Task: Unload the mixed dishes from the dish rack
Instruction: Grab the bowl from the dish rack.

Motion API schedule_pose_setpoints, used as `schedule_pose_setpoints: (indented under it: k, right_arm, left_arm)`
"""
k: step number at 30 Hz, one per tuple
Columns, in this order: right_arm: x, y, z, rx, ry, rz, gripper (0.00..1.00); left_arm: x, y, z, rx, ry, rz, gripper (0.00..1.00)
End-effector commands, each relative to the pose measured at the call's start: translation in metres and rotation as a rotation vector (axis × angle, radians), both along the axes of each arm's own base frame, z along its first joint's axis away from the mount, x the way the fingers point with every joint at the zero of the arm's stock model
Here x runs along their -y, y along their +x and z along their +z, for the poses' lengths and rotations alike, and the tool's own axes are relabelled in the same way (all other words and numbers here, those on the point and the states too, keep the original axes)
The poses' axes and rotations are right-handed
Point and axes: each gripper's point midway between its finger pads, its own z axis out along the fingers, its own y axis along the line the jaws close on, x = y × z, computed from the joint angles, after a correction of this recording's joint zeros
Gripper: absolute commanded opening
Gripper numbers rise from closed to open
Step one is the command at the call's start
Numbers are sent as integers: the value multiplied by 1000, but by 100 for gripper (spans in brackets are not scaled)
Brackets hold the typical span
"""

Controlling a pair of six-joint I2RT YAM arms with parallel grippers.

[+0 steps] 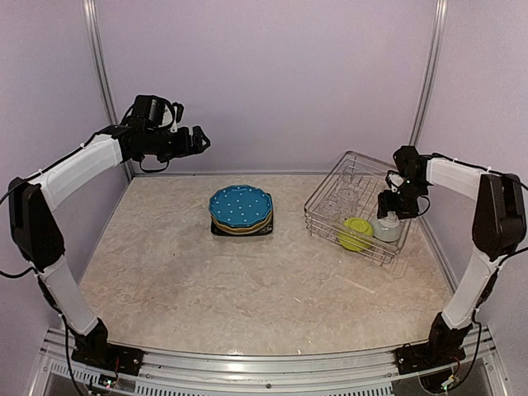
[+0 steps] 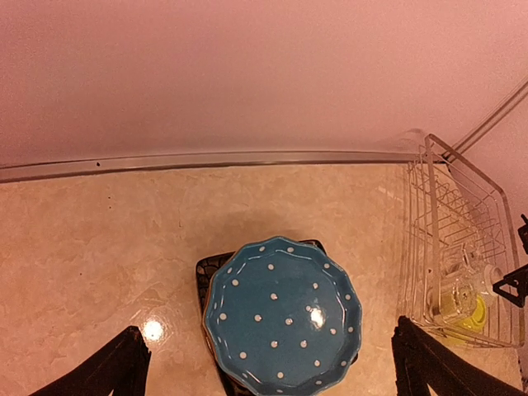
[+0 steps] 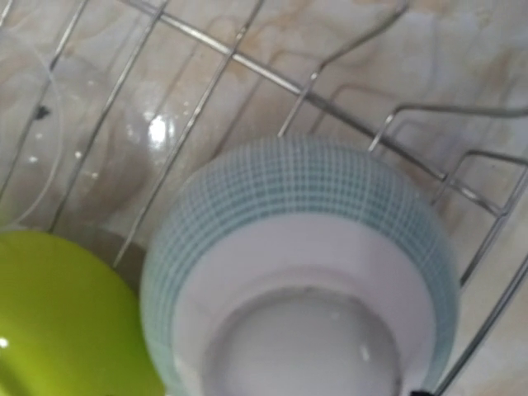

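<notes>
White right arm (image 1: 462, 175) crooks down, tool (image 1: 388, 213) over pale grey-green bowl (image 1: 386, 230).

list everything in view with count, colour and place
dish rack: one, silver wire, right side of the table
lime-green bowl: one, near end of the rack
pale grey-green bowl: one, checked band, beside the lime-green bowl in the rack
clear glasses: apparently three, far part of the rack
blue white-dotted plate: one, on top of a stack mid-table
yellow plate: one, only its edge shows under the blue one
black square plate: one, bottom of the stack
table: one, beige marbled
left fingers: two, black, open, raised over the table's far left
right fingers: black, down at the pale bowl, opening unclear
</notes>
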Motion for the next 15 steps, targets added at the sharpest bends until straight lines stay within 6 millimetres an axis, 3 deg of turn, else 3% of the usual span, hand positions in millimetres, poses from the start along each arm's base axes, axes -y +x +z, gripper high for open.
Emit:
schedule_pose_setpoints:
  k: [1, 8, 15]
  right_arm:
    - [13, 8, -1, 3, -62, -1, 70]
    - [18, 3, -8, -25, -103, 16, 57]
    - [21, 1, -16, -48, -123, 28, 57]
  left_arm:
    - [-6, -2, 11, 36, 13, 5, 99]
    - [-9, 0, 10, 36, 18, 11, 99]
    - [-9, 0, 6, 26, 17, 11, 99]
